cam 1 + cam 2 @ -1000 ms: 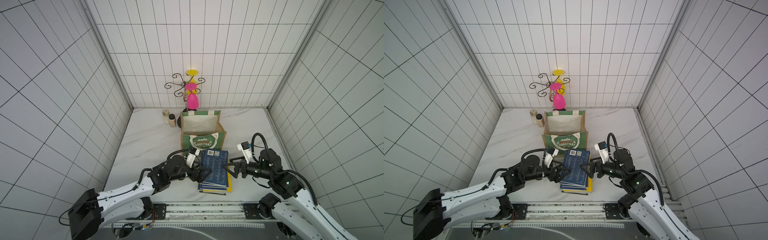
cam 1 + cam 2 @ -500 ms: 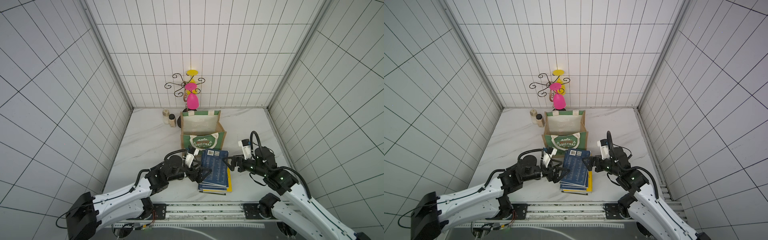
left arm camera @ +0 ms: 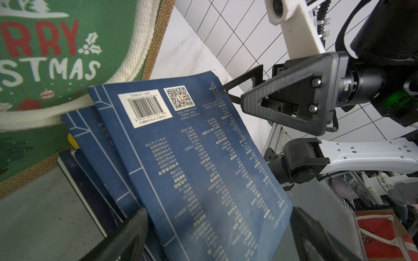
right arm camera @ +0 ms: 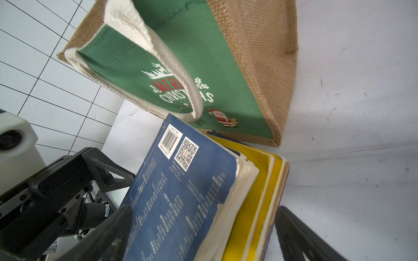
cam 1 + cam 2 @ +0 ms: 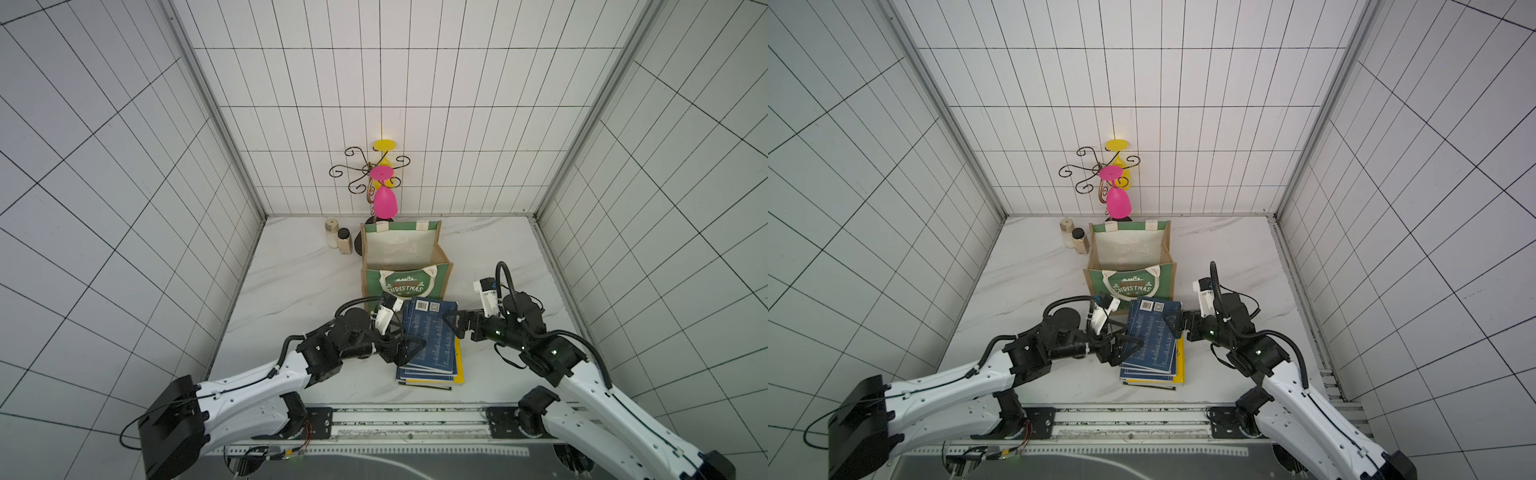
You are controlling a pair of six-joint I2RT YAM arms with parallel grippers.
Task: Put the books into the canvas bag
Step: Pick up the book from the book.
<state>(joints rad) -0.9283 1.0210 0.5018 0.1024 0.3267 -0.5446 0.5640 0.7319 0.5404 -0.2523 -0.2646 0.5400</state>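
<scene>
White tiled walls (image 5: 374, 83), dark grout, three sides; aluminium corner posts (image 5: 219, 124). White marble-veined tabletop (image 5: 291, 282). At back: black scrollwork stand (image 5: 365, 168) holding pink goblet (image 5: 385, 201), yellow goblet (image 5: 384, 146); two small jars (image 5: 331, 235) beside. Even light.

Navy-topped stack of books (image 5: 432, 334), seemingly touching upright, open canvas bag (image 5: 442, 280).

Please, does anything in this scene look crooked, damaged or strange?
The stack of thin navy and yellow paperback books, in front of the tan jute bag with green panels, is fanned, its edges not aligned. The top navy book cover is torn and frayed along its page edge. Nothing looks spilled.
</scene>
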